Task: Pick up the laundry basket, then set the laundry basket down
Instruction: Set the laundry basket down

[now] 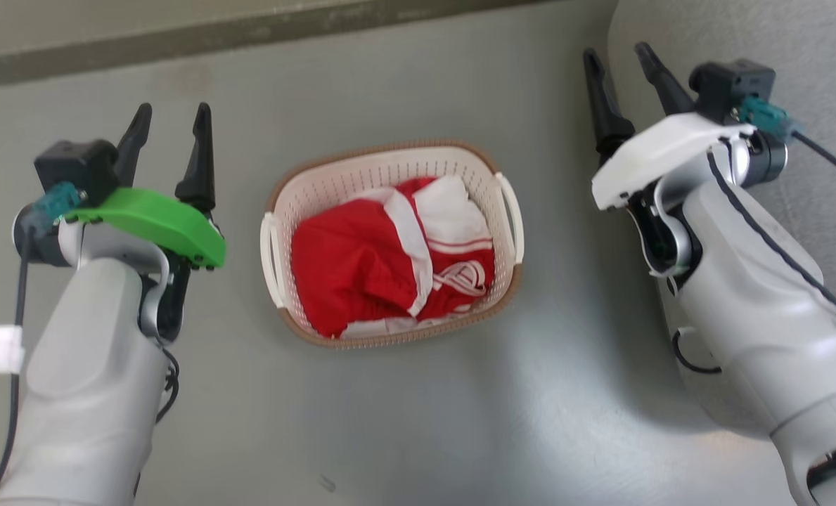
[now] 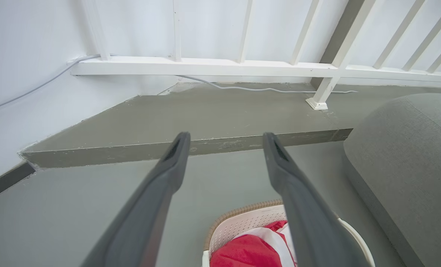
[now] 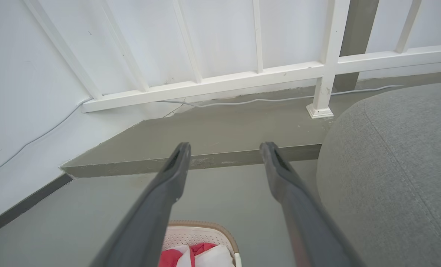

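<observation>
The laundry basket (image 1: 491, 184) rests on the grey floor in the middle of the head view, cream-white and perforated with a brown rim, two white side handles and red-and-white clothing inside. My left gripper (image 1: 173, 118) hovers open to its left, well apart from it. On the other side my right gripper (image 1: 618, 57) is open too, clear of the basket. Part of the basket (image 2: 242, 224) shows at the bottom of the left wrist view between my left gripper's (image 2: 224, 139) fingers. Its far rim (image 3: 201, 230) peeks in low in the right wrist view below my right gripper (image 3: 224, 148).
A grey cushion or pouffe (image 1: 755, 35) lies to the right under my right arm; the same cushion (image 3: 391, 167) sits beside the right fingers. A raised step (image 2: 190, 126) with a white railing (image 2: 205, 66) and a cable runs ahead.
</observation>
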